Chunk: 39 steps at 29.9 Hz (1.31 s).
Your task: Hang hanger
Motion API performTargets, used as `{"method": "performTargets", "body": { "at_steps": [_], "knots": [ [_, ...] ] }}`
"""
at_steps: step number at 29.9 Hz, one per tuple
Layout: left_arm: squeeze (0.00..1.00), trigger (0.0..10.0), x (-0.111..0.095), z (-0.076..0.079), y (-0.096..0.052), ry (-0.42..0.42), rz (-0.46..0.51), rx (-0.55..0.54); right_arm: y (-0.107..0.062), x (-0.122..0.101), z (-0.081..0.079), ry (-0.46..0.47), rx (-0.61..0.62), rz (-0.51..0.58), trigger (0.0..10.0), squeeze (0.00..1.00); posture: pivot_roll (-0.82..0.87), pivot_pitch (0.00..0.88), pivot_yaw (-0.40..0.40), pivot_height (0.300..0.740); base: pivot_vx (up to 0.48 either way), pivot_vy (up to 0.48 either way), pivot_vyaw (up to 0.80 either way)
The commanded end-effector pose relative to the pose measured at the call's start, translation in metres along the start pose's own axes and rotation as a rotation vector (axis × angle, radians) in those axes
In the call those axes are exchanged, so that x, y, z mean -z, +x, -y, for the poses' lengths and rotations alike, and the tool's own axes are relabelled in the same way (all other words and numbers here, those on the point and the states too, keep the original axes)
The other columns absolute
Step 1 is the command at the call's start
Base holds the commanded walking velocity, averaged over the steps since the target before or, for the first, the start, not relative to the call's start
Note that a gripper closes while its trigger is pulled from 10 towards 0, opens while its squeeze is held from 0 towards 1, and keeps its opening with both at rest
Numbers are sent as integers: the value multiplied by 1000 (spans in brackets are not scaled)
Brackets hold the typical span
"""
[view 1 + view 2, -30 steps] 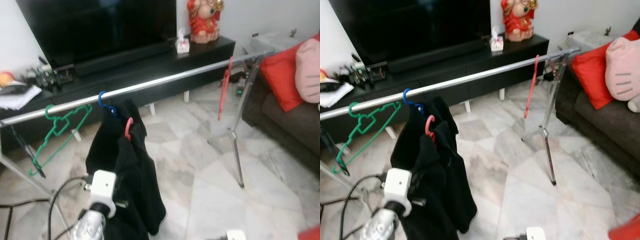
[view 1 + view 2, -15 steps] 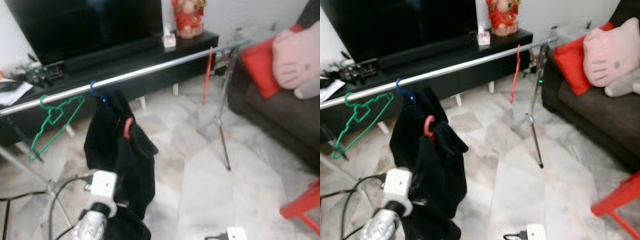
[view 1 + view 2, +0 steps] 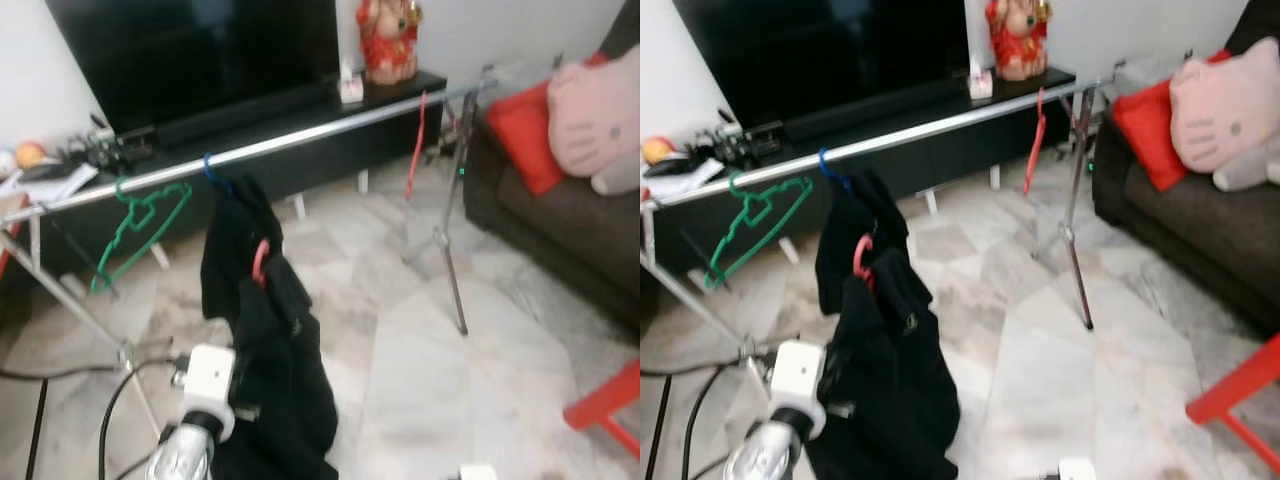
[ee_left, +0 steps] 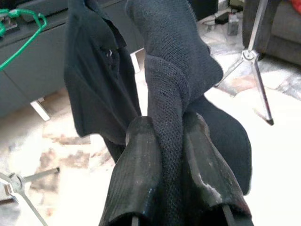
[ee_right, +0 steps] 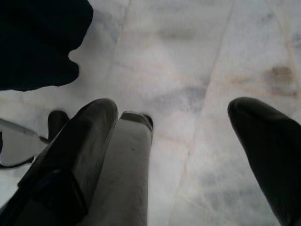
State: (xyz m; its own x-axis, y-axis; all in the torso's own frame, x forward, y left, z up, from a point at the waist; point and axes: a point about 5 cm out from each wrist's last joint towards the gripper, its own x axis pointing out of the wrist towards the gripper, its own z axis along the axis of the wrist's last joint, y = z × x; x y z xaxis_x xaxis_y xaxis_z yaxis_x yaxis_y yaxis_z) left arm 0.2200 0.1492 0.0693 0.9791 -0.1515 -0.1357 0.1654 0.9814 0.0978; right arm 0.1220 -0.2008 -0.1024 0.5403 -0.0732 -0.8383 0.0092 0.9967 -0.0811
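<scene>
A silver rail (image 3: 330, 128) runs across the room on thin legs. A green hanger (image 3: 140, 225), a blue hanger (image 3: 210, 170) carrying a black garment (image 3: 232, 235), and a red hanger (image 3: 417, 140) hang on the rail. Below the rail, a red hanger hook (image 3: 260, 262) sticks out of a second black garment (image 3: 280, 380). My left gripper (image 4: 171, 155) is shut on this garment's fabric, and its wrist (image 3: 205, 385) is low in front of the cloth. My right gripper (image 5: 174, 122) is open over the marble floor.
A black TV cabinet (image 3: 300, 120) stands behind the rail. A dark sofa (image 3: 580, 220) with a red cushion and a pink pillow lies to the right. A red stool (image 3: 610, 405) is at the lower right. The rack's legs (image 3: 455, 270) and cables (image 3: 60, 375) lie on the floor.
The whole picture has shifted, so the camera moved; the rack's left leg and the red stool now show. The left gripper still holds the black garment below the rail.
</scene>
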Motion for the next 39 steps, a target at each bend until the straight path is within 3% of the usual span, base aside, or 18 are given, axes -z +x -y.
{"method": "performTargets", "body": {
  "at_steps": [1, 25, 30, 36, 39],
  "knots": [
    [0, 10000, -5, -4, -1, 10, 22, -10, -3, 12, -7, 0, -19, -44, 10000, 0, -139, 0, 88, 740, -277, 0, 0],
    [0, 10000, -6, -4, -1, 13, 18, -7, -3, 10, -7, 13, -22, -20, 10000, 0, -142, 0, 90, 740, -286, 0, 0],
    [0, 10000, -7, -5, 1, 22, 20, -4, -3, 8, -7, -8, -29, 2, 10000, 0, -143, 0, 90, 740, 0, 0, 0],
    [0, 10000, -11, -2, 5, 30, 29, 39, -3, 6, -8, -15, -23, 39, 10000, 0, -154, 0, 95, 740, 0, 0, 0],
    [0, 10000, -13, 4, 9, 39, 31, 116, -4, 3, -9, -33, -23, 83, 10000, 0, -176, 0, 102, 740, 0, 0, 0]
  ]
}}
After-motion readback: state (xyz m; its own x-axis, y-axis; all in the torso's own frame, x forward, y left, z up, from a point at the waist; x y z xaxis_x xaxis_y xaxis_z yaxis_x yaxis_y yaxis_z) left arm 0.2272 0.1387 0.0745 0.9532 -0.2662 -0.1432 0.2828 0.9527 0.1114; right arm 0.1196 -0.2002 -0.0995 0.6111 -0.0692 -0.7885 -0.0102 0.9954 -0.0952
